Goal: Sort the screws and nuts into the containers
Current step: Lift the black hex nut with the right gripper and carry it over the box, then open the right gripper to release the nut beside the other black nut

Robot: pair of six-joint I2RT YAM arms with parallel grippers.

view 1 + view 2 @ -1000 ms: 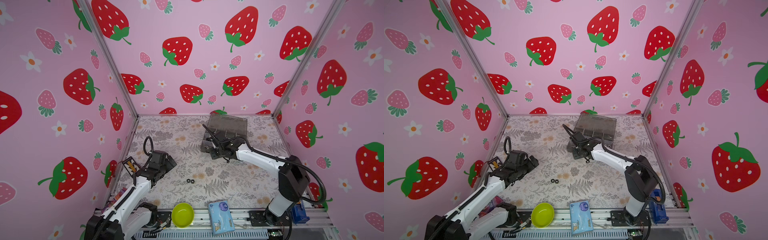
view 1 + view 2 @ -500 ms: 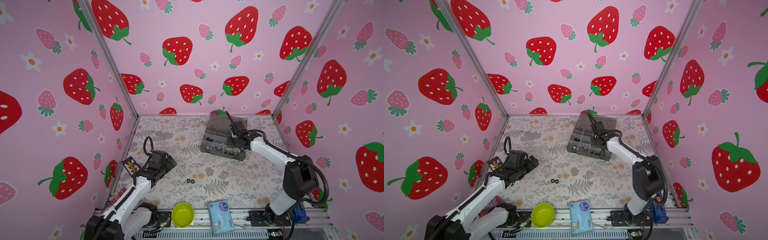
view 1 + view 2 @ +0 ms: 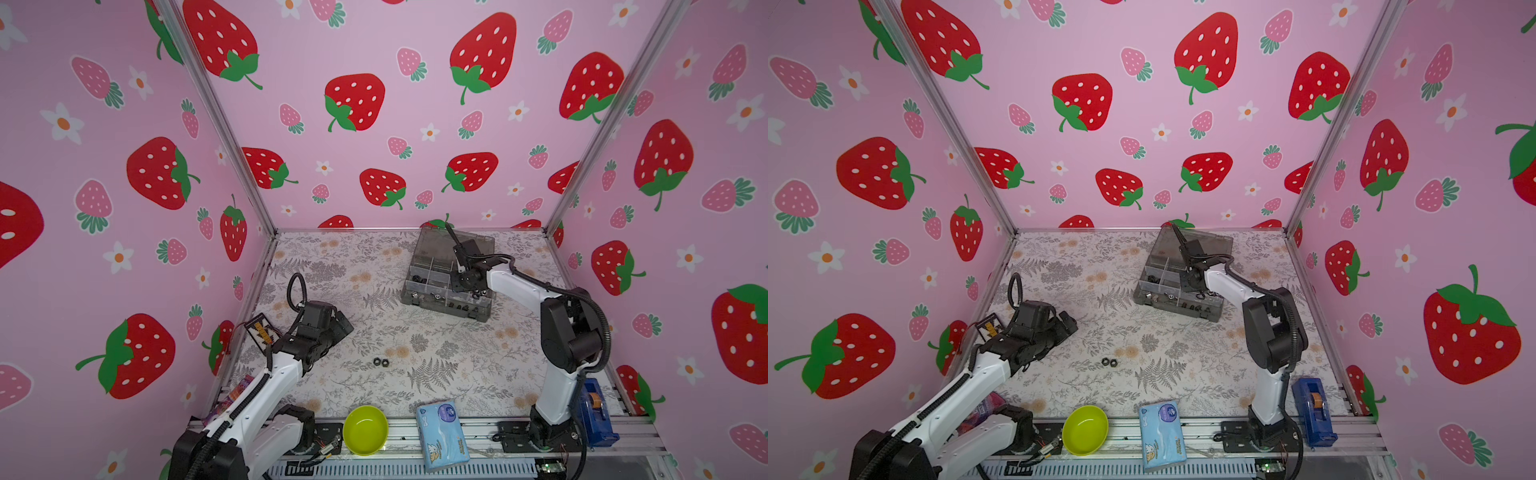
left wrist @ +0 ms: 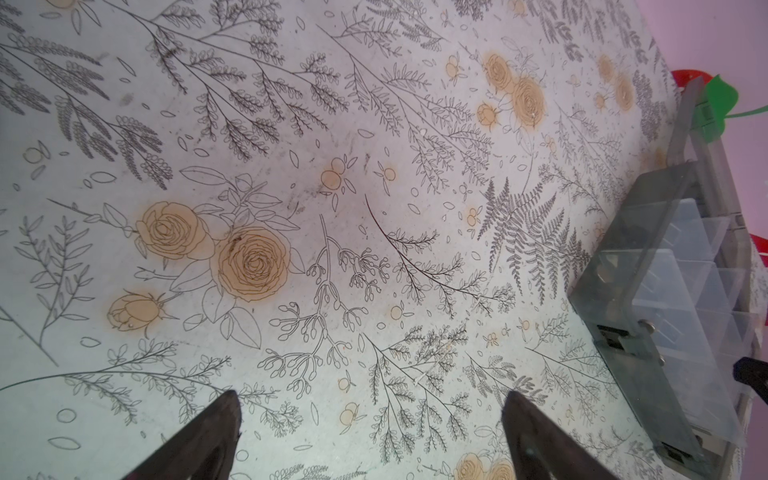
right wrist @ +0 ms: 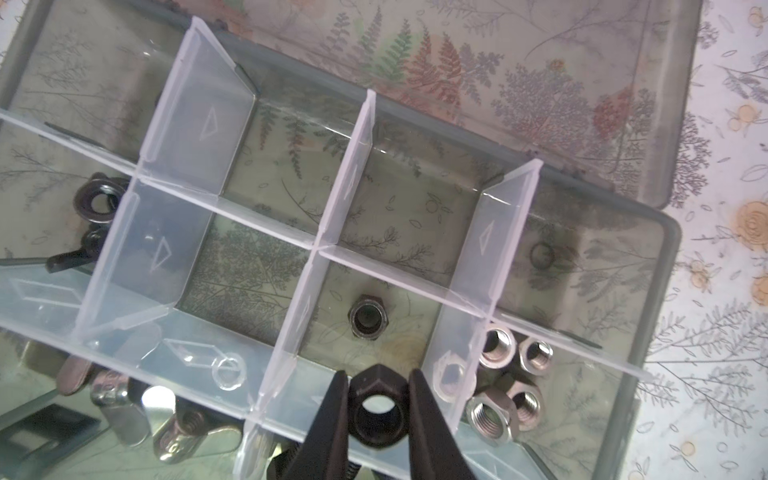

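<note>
Pinched in the right claw (image 5: pixel 378 374), the black metal hex nut (image 5: pixel 376 432) could be bounced off a clear plastic divider (image 5: pixel 286 332); the left claw (image 4: pixel 370 395) is held wide.

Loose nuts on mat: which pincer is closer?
Left. Left pincer, open, sits left of the loose nuts; right pincer is back over the organizer box, gripping a black nut.
</note>
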